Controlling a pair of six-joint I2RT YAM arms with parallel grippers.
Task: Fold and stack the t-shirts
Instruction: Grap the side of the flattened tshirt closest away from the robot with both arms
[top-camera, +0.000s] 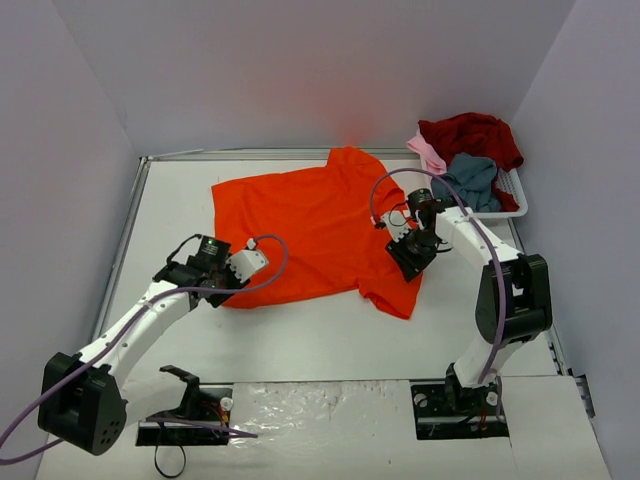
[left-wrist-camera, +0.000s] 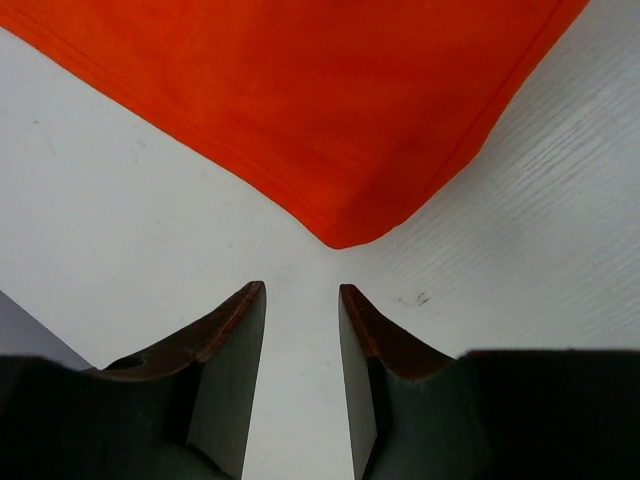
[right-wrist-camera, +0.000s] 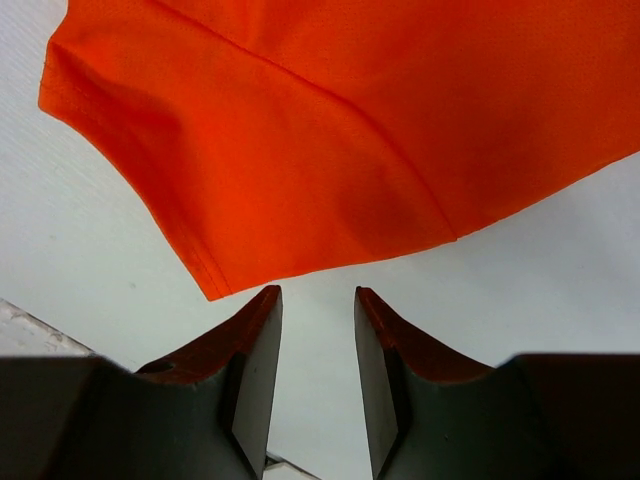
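Two arms stand at the near edge of the white surface (top-camera: 300, 340): the left arm (top-camera: 140, 320) and the right arm (top-camera: 500, 290). We count two end effectors, four t-shirts and one basket.

The left end effector (left-wrist-camera: 300, 290) has its jaws spread, with bare surface showing in the gap. A rounded, hemmed corner of the cloth lies just ahead of its tips, not touching them.

The right end effector (right-wrist-camera: 318, 292) is likewise spread and grips nothing. A sleeve edge with a visible seam lies just beyond its tips.

Between the two, one orange-red t-shirt (top-camera: 310, 225) lies spread in a single layer on the middle of the surface, turned at a slant. It is plain, bright and mostly smooth, with a few shallow creases. Its near-left corner sits by the left end effector and its near-right sleeve by the right one.

At the far right corner, one white slatted basket (top-camera: 515, 190) holds three crumpled shirts: one grey-blue t-shirt (top-camera: 470, 180) nearest, one pale pink t-shirt (top-camera: 428, 152) at the left rim, and one dark red t-shirt (top-camera: 475, 135) heaped farthest back.
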